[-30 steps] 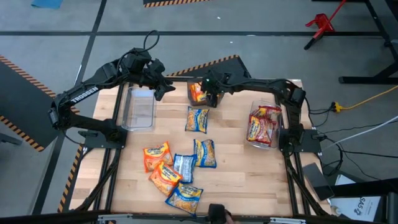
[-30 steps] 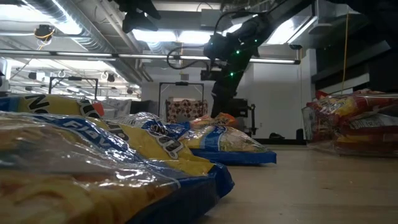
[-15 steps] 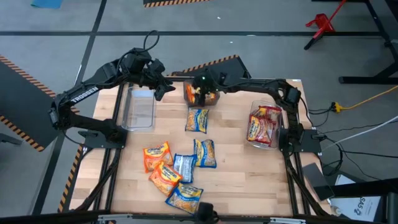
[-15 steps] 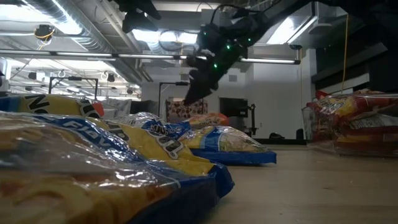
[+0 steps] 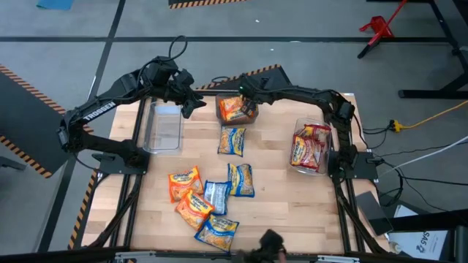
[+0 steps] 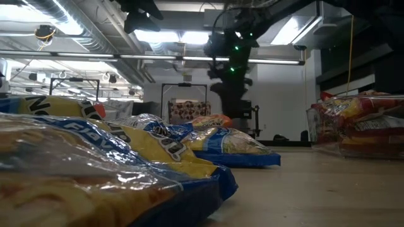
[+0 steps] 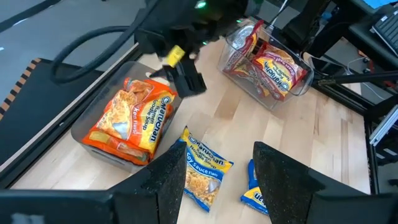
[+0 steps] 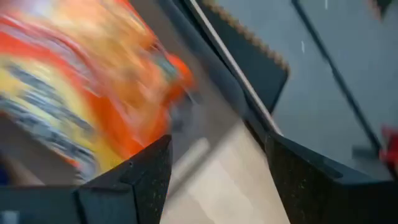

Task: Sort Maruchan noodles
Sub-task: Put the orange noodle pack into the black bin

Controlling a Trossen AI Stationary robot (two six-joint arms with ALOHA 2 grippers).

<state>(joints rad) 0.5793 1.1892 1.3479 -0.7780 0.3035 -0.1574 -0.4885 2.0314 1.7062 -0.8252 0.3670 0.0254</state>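
Item: right gripper (image 5: pixel 247 97), fingers apart and empty, above middle bin (image 5: pixel 221 117) holding orange packets (image 5: pixel 234 109); left gripper (image 5: pixel 191 101), fingers apart, beside it; advisable: rise clear before fetching loose packets (image 5: pixel 210 201).

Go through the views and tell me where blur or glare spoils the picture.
Right wrist view: the orange packet is smeared by motion blur. Low view: the nearest packets are out of focus, and ceiling lights glare. Left wrist view: the right claw is slightly blurred. High view: sharp.
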